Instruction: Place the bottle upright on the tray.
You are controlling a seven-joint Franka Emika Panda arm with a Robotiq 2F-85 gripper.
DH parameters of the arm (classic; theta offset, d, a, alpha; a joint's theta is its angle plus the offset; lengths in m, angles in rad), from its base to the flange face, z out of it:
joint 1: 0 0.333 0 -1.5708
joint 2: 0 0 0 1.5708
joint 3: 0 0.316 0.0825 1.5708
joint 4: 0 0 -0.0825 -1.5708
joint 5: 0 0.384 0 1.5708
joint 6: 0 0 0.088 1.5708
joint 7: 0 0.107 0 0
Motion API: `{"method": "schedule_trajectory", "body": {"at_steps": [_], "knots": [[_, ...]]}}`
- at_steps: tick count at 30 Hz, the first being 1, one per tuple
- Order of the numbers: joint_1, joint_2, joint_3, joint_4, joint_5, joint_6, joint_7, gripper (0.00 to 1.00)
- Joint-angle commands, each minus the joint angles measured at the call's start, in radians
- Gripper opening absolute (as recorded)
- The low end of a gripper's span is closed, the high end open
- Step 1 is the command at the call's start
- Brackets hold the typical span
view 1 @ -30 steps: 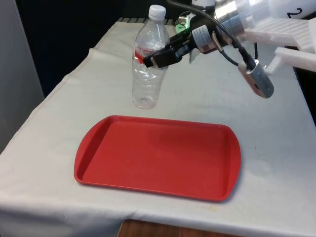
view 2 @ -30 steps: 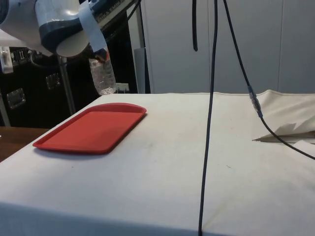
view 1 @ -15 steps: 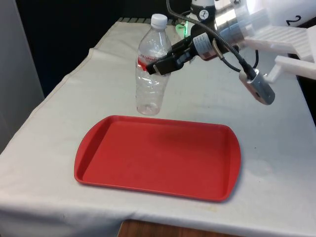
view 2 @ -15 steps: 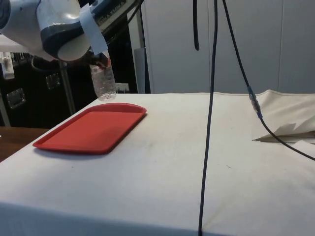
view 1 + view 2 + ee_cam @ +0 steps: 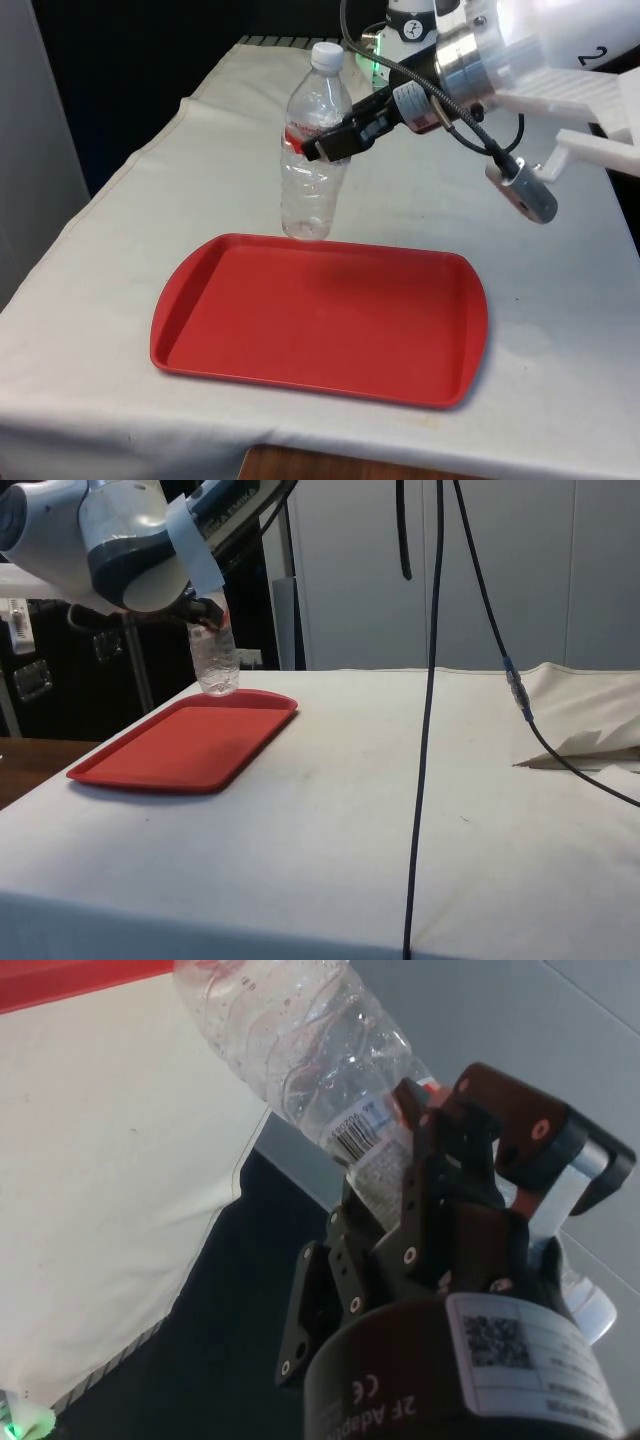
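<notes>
A clear plastic bottle (image 5: 314, 170) with a white cap and a red label hangs upright in the air, its base just above the far rim of the red tray (image 5: 320, 315). My black gripper (image 5: 318, 143) is shut on the bottle at the label, reaching in from the front view's right. The side view has the bottle (image 5: 214, 663) over the tray's far end (image 5: 255, 702), below the gripper (image 5: 207, 613). Seen from the wrist, the fingers (image 5: 440, 1175) clamp the labelled part of the bottle (image 5: 300, 1050).
The red tray lies flat near the table's front edge on the white cloth (image 5: 560, 330). A black cable (image 5: 425, 720) hangs down across the side view. A grey camera with a cable is fixed under the arm.
The gripper has carried the bottle towards the tray and slightly lower; its base has gone from behind the tray's far rim to just over it.
</notes>
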Motion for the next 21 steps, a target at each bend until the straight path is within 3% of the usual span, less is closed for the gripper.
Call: {"method": "schedule_trajectory", "body": {"at_steps": [1,21], "knots": [[-0.003,-0.005,0.004,-0.006,0.003,0.016,0.005,0.34],[-0.001,0.002,0.002,0.001,-0.002,-0.006,0.0,0.34]]}}
